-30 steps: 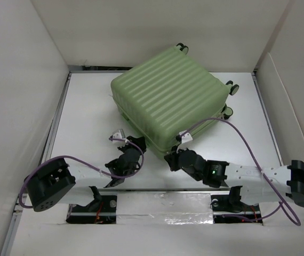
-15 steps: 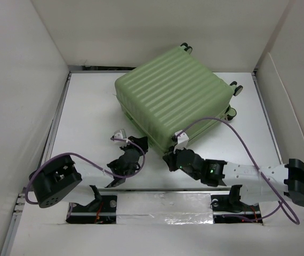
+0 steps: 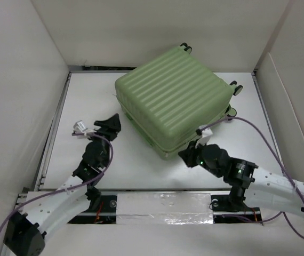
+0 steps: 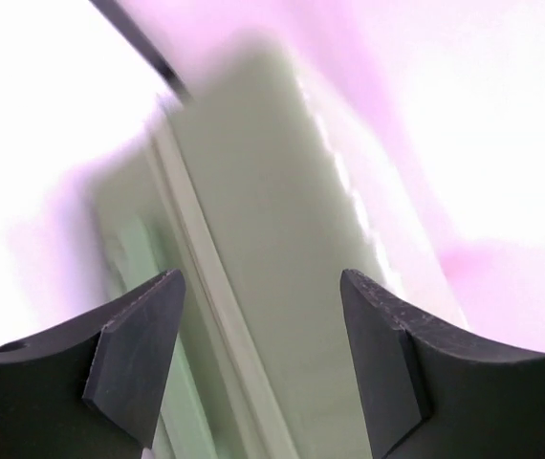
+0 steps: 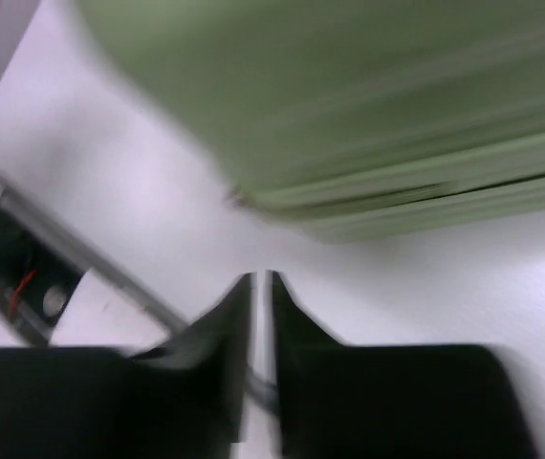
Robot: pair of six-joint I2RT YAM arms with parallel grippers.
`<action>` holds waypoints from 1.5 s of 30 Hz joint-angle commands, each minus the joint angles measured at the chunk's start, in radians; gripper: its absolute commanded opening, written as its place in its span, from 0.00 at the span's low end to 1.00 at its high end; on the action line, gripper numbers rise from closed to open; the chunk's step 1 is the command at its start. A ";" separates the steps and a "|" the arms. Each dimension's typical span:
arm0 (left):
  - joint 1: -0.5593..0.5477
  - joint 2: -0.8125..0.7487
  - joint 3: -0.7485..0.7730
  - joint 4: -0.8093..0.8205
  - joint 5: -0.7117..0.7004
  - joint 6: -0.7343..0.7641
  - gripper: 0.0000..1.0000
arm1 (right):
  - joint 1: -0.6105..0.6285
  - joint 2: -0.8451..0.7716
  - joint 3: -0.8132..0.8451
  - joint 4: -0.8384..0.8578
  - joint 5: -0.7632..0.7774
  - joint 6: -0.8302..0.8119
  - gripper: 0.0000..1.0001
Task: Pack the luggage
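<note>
**Green suitcase is lying shut, and both grippers are holding nothing**

The luggage (image 3: 170,104) is lying flat on the white table (image 3: 88,96), toward the far side and turned at a slant. Its ribbed green lid is facing up, and its little black wheels (image 3: 236,88) are pointing to the far right. The two halves are sitting together, so none of the inside is showing. No loose things are waiting on the table. I think the packing is nearly done. What may be left is zipping it up, but the pictures are too blurry to show if the zip is shut.

The left gripper (image 3: 109,125) is hanging just beside the left side of the suitcase. Its fingers (image 4: 139,354) are standing wide apart, with nothing between them but a view of the green side.

The right gripper (image 3: 185,154) is sitting low at the near corner of the suitcase. Its fingers (image 5: 225,325) are open just a crack. They are holding nothing, and I cannot tell if they are touching the shell.
</note>
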 commanded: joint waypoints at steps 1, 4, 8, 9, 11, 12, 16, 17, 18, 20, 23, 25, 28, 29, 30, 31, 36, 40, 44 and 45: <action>0.233 0.059 0.127 -0.030 0.153 0.052 0.64 | -0.225 -0.039 0.042 -0.068 0.062 0.001 0.06; 0.539 0.224 0.248 0.036 0.456 -0.039 0.64 | -0.498 -0.029 0.033 -0.014 -0.007 -0.039 0.00; 0.702 0.559 0.401 0.106 0.648 -0.142 0.65 | -0.772 -0.035 -0.002 0.096 -0.152 -0.066 0.00; 0.716 0.629 0.517 0.073 0.656 -0.128 0.66 | -0.815 -0.035 -0.013 0.125 -0.179 -0.070 0.00; 0.740 0.835 0.647 0.004 0.723 -0.094 0.66 | -0.901 0.003 -0.025 0.174 -0.269 -0.073 0.03; 0.756 0.905 0.779 -0.034 0.783 -0.084 0.67 | -0.968 0.021 -0.024 0.188 -0.301 -0.073 0.05; 0.756 1.177 1.125 -0.262 0.892 0.101 0.67 | -1.052 0.109 -0.016 0.234 -0.352 -0.074 0.10; 0.742 1.256 1.188 -0.291 0.908 0.134 0.68 | -1.066 0.122 -0.017 0.257 -0.373 -0.073 0.10; 0.742 1.298 1.304 -0.333 0.940 0.156 0.68 | -1.075 0.156 -0.025 0.286 -0.377 -0.071 0.11; 0.733 1.408 1.399 -0.401 0.992 0.182 0.68 | -1.086 0.196 -0.033 0.346 -0.416 -0.067 0.11; 0.733 1.523 1.534 -0.429 1.102 0.190 0.68 | -1.086 0.285 -0.014 0.382 -0.468 -0.073 0.11; 0.704 1.562 1.603 -0.446 1.136 0.223 0.67 | -1.075 0.351 0.018 0.388 -0.495 -0.085 0.12; 0.671 1.574 1.597 -0.427 1.149 0.279 0.68 | -1.041 0.411 0.067 0.420 -0.510 -0.100 0.12; 0.661 1.556 1.571 -0.389 1.147 0.279 0.68 | -1.032 0.456 0.079 0.460 -0.534 -0.103 0.12; 0.661 1.541 1.492 -0.354 1.150 0.268 0.68 | -1.020 0.480 0.094 0.465 -0.550 -0.106 0.12; 0.661 1.524 1.444 -0.317 1.156 0.228 0.67 | -1.020 0.501 0.131 0.465 -0.562 -0.112 0.12; 0.684 1.276 1.044 0.011 1.094 0.079 0.63 | -0.965 0.627 0.246 0.428 -0.581 -0.171 0.12; 0.658 1.049 0.694 0.076 0.884 0.012 0.62 | -0.928 0.722 0.338 0.417 -0.613 -0.188 0.13; 0.636 0.799 0.467 0.140 0.762 -0.036 0.62 | -0.891 0.846 0.479 0.367 -0.660 -0.214 0.13; 0.636 0.760 0.431 0.145 0.730 -0.060 0.62 | -0.891 0.875 0.551 0.357 -0.676 -0.215 0.13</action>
